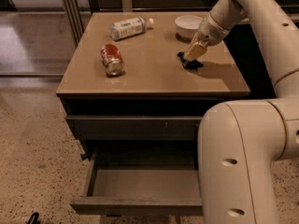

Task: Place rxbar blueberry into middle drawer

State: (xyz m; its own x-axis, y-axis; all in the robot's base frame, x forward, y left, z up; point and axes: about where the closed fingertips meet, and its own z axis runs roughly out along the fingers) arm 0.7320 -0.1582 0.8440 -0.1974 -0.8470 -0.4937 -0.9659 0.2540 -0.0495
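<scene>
The rxbar blueberry (190, 63), a small dark flat bar, lies on the tabletop (149, 73) at the right, in front of a white bowl. My gripper (193, 56) is lowered onto it from above and is closed on it; part of the bar is hidden beneath it. The middle drawer (135, 206) is pulled open at the bottom of the cabinet, and its grey tray (140, 183) holds nothing. My arm's large white body covers the drawer's right part.
A red soda can (112, 59) lies on its side at the left of the tabletop. A plastic bottle (129, 28) lies at the back. The white bowl (188, 25) stands at the back right. A closed drawer front (133, 127) sits above the open one.
</scene>
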